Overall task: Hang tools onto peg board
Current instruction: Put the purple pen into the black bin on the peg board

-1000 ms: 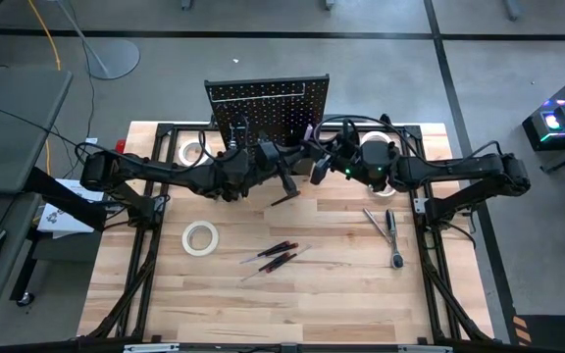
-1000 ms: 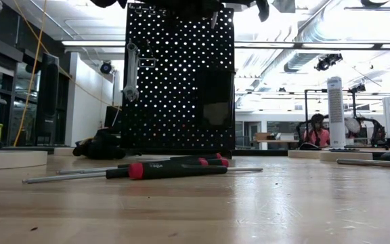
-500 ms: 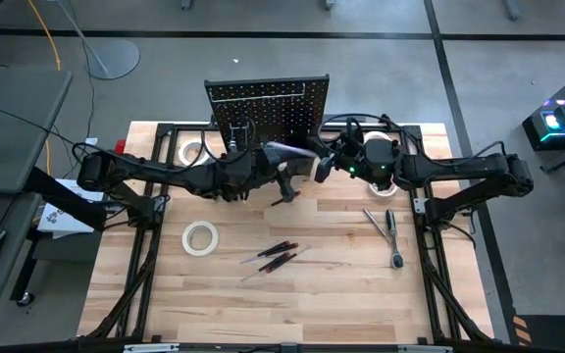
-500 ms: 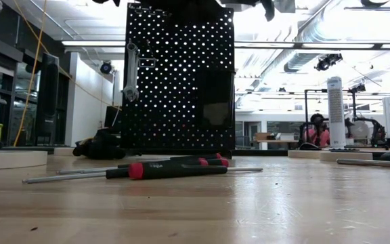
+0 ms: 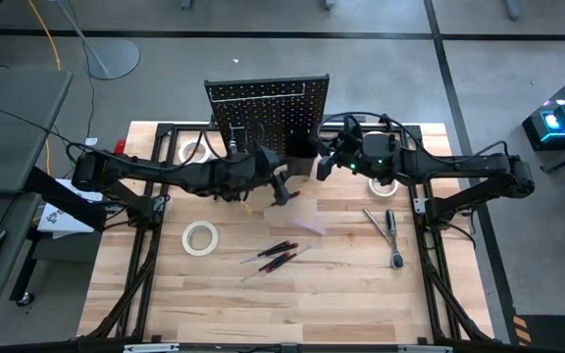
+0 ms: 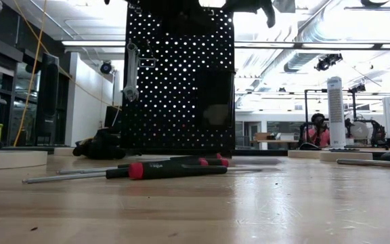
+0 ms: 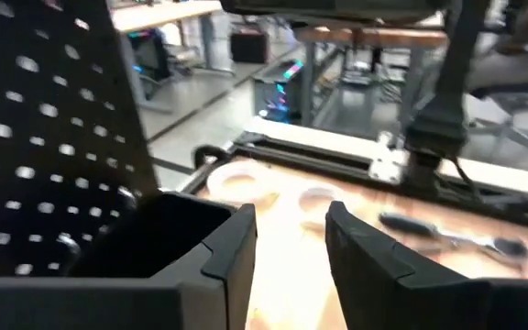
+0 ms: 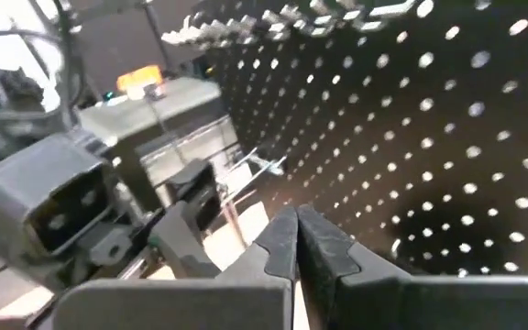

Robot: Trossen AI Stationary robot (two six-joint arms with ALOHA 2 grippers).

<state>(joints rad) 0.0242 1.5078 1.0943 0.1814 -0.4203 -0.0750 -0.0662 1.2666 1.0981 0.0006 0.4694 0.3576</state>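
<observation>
The black peg board (image 5: pixel 268 98) stands upright at the table's far edge, and a silver wrench (image 6: pixel 131 68) hangs on its left side. Its small bin (image 6: pixel 215 102) is on the front, at the right. My left gripper (image 5: pixel 282 188) is open and holds nothing, just left of the bin (image 7: pixel 145 234). My right gripper (image 5: pixel 319 169) is shut and holds nothing, close to the board's front (image 8: pixel 401 137). A pale purple blur (image 5: pixel 308 224), seemingly the purple tool, shows over the wood near the left gripper. Two red-handled screwdrivers (image 5: pixel 275 256) lie mid-table.
One white tape roll (image 5: pixel 200 237) lies left of the screwdrivers and another (image 5: pixel 194 152) behind the left arm. A ratchet and wrench (image 5: pixel 389 231) lie on the right. A further tape roll (image 5: pixel 383 186) sits under the right arm. People sit in the room beyond.
My left gripper has opened and tipped up toward level. The purple tool stretched between the two grippers in front of the board half a second ago. It has since left them and shows as a blur lower down, toward the table's near edge. My right gripper stays shut.
</observation>
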